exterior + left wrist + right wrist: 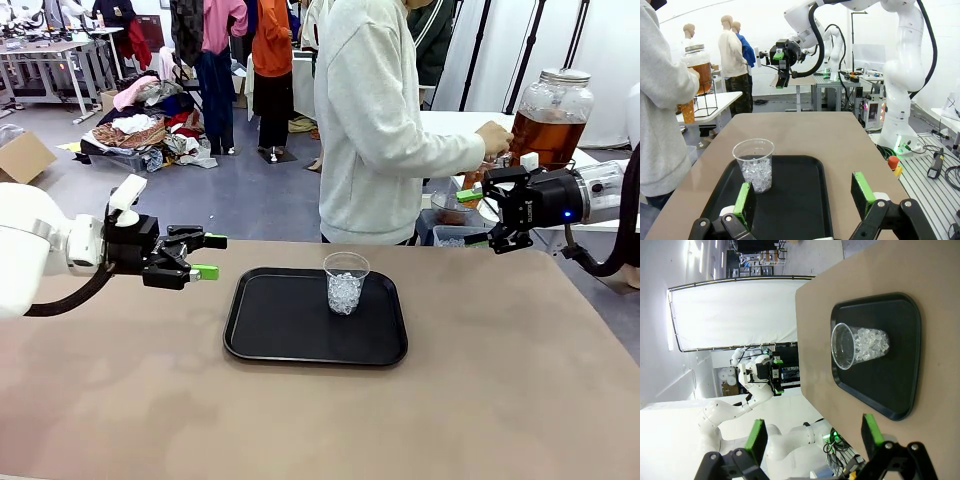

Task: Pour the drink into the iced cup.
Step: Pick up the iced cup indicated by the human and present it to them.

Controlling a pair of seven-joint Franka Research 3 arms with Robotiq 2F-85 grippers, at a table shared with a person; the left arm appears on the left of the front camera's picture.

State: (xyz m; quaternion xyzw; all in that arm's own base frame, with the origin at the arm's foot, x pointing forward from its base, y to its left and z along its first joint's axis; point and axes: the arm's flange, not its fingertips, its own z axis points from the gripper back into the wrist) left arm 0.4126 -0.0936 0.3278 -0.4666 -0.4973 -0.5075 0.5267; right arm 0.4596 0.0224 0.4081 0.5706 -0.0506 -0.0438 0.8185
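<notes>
**Iced cup waits upright; drink is well apart from it**

Front view: the clear plastic cup of ice (346, 283) stands at the frame's centre on a black rectangular plastic tray (270, 330). Its long axis is vertical and its mouth faces up. The translucent amber drink (548, 128) sits in a round glass jar at upper right, off the brown surface (500, 400), with the person's hand (493, 138) at its tap. The left gripper (211, 256) and right gripper (473, 217) hover with jaws spread, holding nothing.

Left wrist view: the left gripper (803, 196) hangs above the tray's near end, the cup (754, 165) just ahead. The cup looks light, so a nudge from a finger could topple it and scatter ice.

Right wrist view: the right gripper (812, 436) is spread too. The rolled picture shows the cup (857, 345) sideways, mouth towards frame left. The mouth is wide, but a fast or off-centre pour would likely splash onto the tray (905, 390).
</notes>
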